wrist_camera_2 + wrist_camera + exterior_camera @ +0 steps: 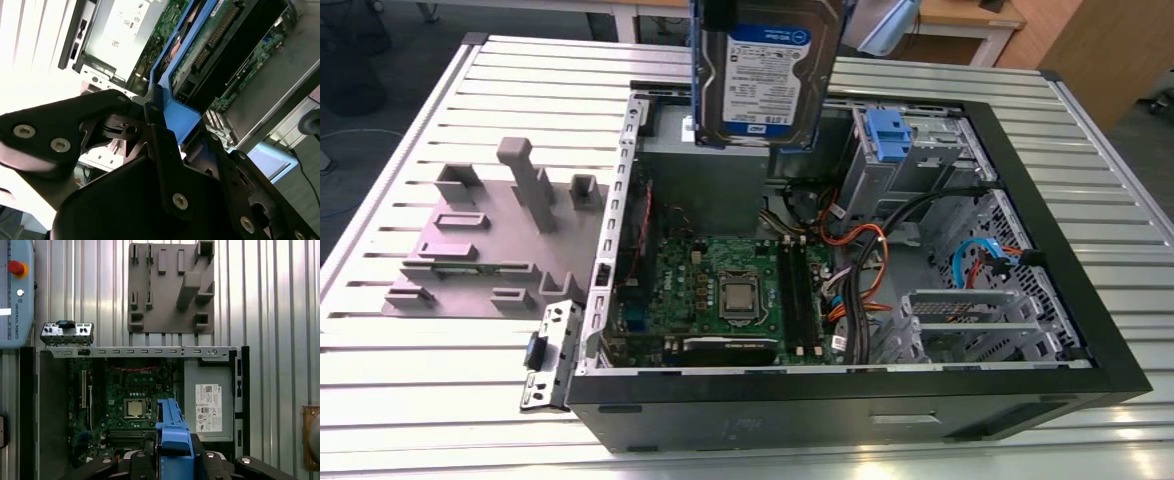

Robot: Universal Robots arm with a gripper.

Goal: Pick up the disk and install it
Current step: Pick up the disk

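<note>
The disk (767,75), a silver-grey hard drive with a white-and-blue label and blue carrier rails, hangs upright high above the back of the open computer case (1047,330). In both wrist views my gripper (165,117) (172,462) is shut on the disk's blue carrier (172,432), its black fingers (150,107) pressing on the blue end tab (180,120). The drive's green circuit-board side (210,47) faces sideways. The disk hovers over the power supply and the motherboard, touching nothing in the case.
Inside the case are the motherboard (734,295), the grey power supply box (210,407), a drive cage with a blue bracket (887,135) and loose cables (867,260). A grey fixture plate (487,240) lies on the slatted table at the exterior view's left. A pendant (15,290) lies nearby.
</note>
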